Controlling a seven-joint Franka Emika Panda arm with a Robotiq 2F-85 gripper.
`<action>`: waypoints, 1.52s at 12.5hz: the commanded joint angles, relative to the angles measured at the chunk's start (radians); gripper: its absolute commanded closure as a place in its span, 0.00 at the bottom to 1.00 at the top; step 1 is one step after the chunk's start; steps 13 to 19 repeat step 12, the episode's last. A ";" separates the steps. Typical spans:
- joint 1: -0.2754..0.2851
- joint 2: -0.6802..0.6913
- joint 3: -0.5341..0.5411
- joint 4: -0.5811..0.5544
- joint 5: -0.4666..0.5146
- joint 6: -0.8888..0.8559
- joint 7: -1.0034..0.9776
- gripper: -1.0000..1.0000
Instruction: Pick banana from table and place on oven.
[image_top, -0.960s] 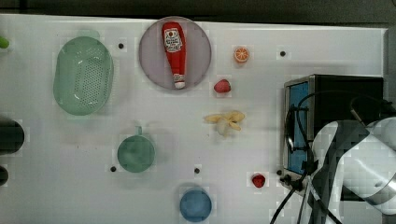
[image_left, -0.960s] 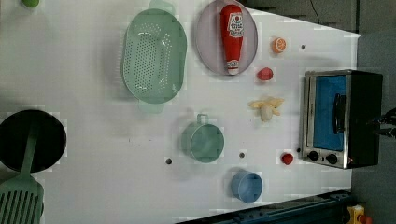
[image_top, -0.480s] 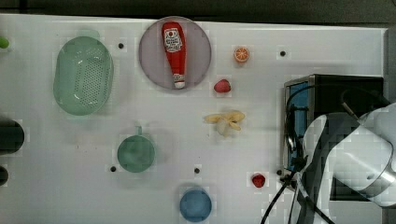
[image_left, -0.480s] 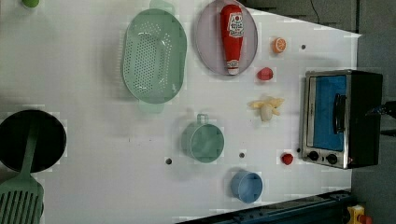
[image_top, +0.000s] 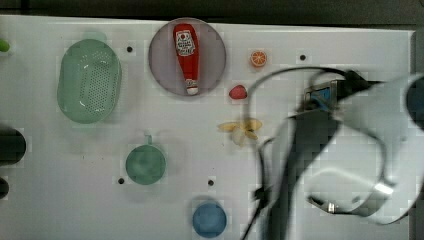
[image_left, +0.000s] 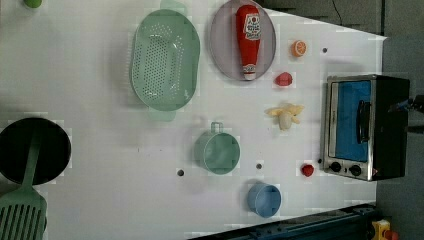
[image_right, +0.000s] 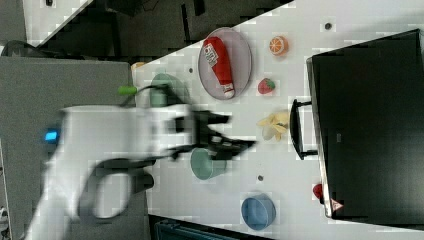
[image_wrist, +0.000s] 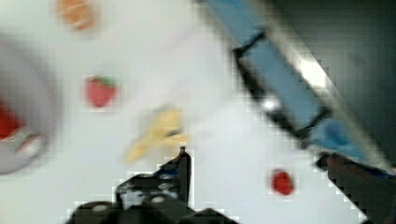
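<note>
Pale-yellow toy banana (image_wrist: 156, 133) lies on the table (image_left: 100, 150), just ahead of the gripper (image_wrist: 254, 161), which is wide open and empty. It looks light, stiff, slippery; better to pinch the cream middle, not the peel strips.

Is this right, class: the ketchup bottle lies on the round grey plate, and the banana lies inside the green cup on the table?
Not quite. The ketchup bottle does lie on the round grey plate, but the banana lies on the bare table, apart from the green cup and in front of the oven. The left view shows it.
</note>
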 joint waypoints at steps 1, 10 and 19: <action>0.071 -0.131 0.162 0.048 0.032 -0.087 0.317 0.00; 0.069 -0.303 0.273 0.015 0.031 -0.264 0.625 0.00; 0.069 -0.299 0.270 0.015 0.031 -0.264 0.625 0.00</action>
